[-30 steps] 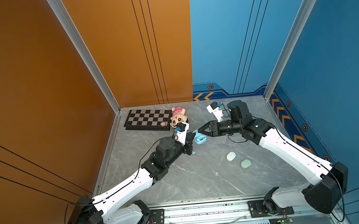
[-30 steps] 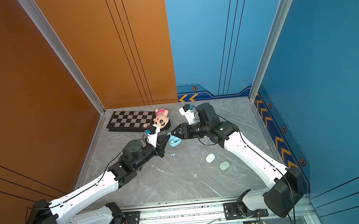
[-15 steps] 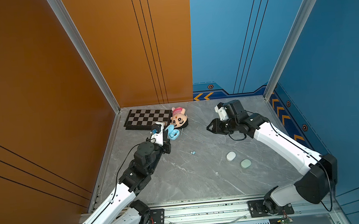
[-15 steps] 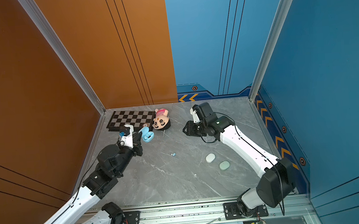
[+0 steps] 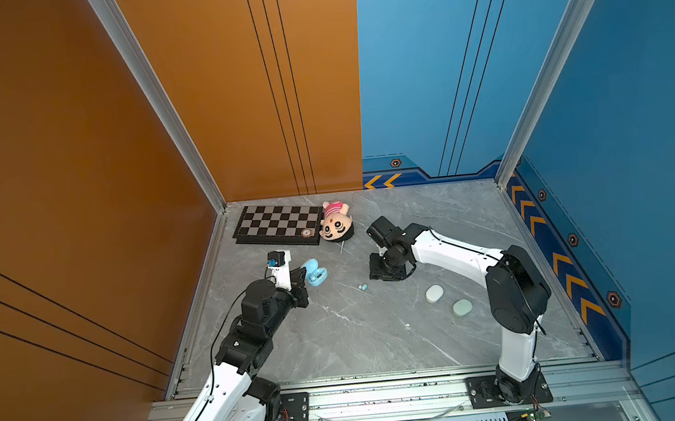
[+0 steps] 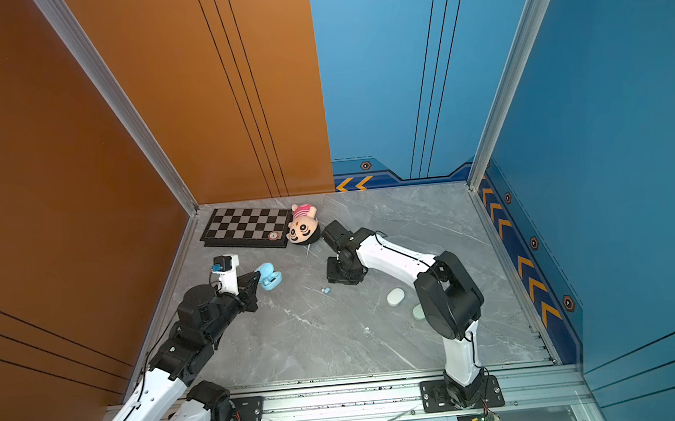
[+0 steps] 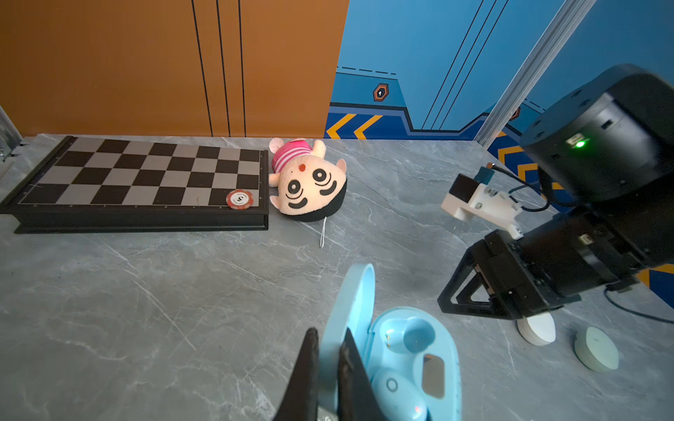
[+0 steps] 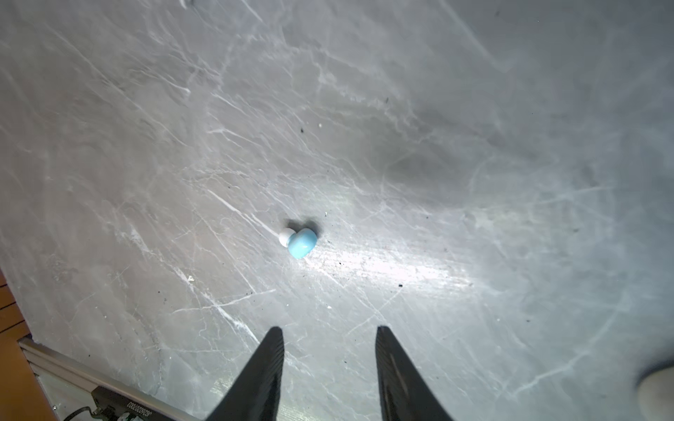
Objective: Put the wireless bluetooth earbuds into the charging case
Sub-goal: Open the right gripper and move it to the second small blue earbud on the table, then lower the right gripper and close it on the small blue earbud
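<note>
Nearest the rail, on the right of the grey surface [image 5: 339, 344], a mint case [image 5: 462, 307] and a white case [image 5: 434, 294] lie closed and just beside each other, with nothing touching them.

A little further in, one blue earbud [image 8: 301, 242] lies alone on the bare stone with its white tip turned sideways. In both top views it is a speck between the two arms. The right tool [image 8: 330, 330] hangs over it pointing down, its fingers parted and nothing between them. The bud sits just ahead of the tips, not yet inside the gap. A second ago this tool was level, nose to nose with the other one over the case in the middle. Since then it has drawn back, tipped down and spread wider.

The left tool [image 7: 328, 342] has meanwhile carried the blue charging case [image 7: 437, 364] off to the left side. It is clamped on the raised lid [image 7: 350, 310]. I cannot tell whether the base rests on the stone or hangs just above it. Inside, a seated earbud [image 7: 395, 395] fills one pocket, and the empty well [image 7: 417, 335] beside it waits.

So, to my eye, the meeting over the case is finished with one bud home, and the loose one is next. The case now stands well apart from it, so someone must close that distance. A bud that small and round may also skid away from closing fingers.

Against the far wall, the chessboard [image 5: 278, 225] with its red chip [image 7: 239, 199] and the plush doll [image 5: 336, 224] sit untouched.
</note>
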Motion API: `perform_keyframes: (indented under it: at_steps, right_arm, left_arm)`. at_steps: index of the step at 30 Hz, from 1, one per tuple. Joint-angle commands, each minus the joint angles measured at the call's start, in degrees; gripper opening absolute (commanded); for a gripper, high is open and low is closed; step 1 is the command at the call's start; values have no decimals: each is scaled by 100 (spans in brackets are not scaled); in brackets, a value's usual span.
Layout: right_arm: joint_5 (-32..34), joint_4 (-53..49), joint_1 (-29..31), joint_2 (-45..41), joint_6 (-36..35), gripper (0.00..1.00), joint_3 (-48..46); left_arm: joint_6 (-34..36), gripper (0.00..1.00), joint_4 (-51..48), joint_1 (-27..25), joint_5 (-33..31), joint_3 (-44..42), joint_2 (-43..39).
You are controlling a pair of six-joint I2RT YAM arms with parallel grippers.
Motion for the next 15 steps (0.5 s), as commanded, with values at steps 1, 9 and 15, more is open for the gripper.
perform_keyframes:
  at_steps: [1, 9, 15]
  right_arm:
    - [41, 196, -9, 249, 735, 45, 110]
    - [-74, 380, 156, 784, 1184, 44, 335]
    - [-125, 430, 213, 1065, 1365, 43, 474]
  left_arm:
    - [-131, 0, 164, 16, 192, -75, -128]
    - [-57, 0, 189, 12, 163, -155, -206]
    - [-39, 0, 200, 16, 166, -162, -194]
